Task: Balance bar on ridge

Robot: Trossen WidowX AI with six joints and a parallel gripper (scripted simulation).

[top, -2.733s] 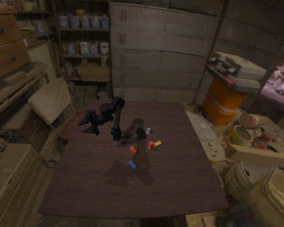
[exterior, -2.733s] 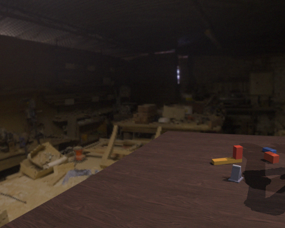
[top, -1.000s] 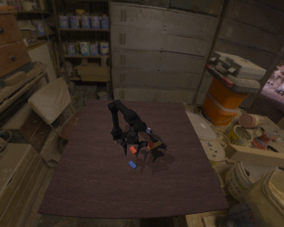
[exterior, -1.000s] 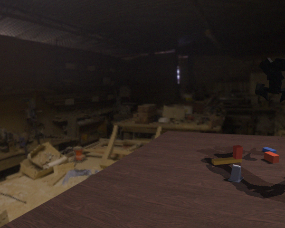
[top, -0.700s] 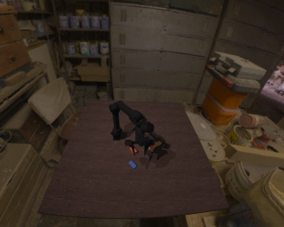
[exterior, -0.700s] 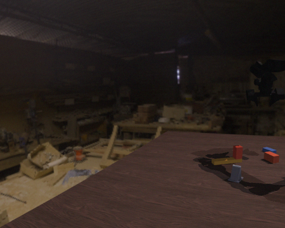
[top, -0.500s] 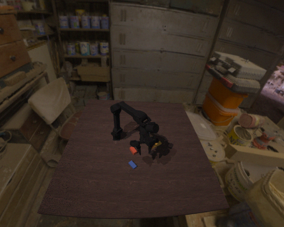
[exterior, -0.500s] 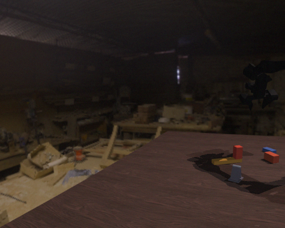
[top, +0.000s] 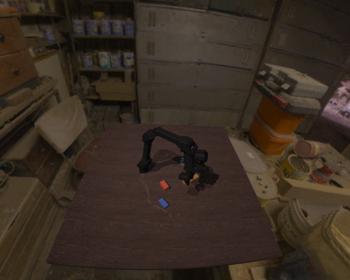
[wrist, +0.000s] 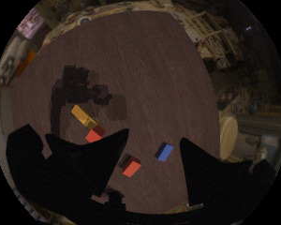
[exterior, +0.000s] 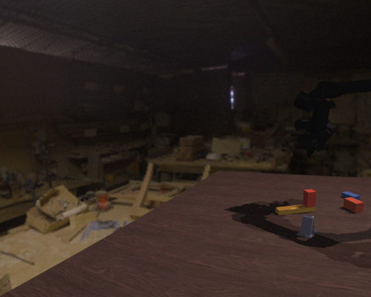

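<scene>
The orange-yellow bar (top: 194,177) (exterior: 284,210) (wrist: 79,112) lies flat on the table, with a red upright block (exterior: 309,198) (wrist: 95,134) on one end. In the top view the arm partly covers it. The small grey ridge (top: 182,161) (exterior: 306,226) stands apart from the bar, nearer the exterior camera, with nothing on it. It cannot be made out in the wrist view. My gripper (exterior: 310,154) (wrist: 155,137) is open and empty, high above the table. In the wrist view the bar lies beyond the left finger.
A loose red block (top: 164,185) (exterior: 352,205) (wrist: 131,167) and a blue block (top: 163,202) (exterior: 350,195) (wrist: 166,152) lie on the table to one side of the bar. The arm's shadow falls around the bar and the ridge.
</scene>
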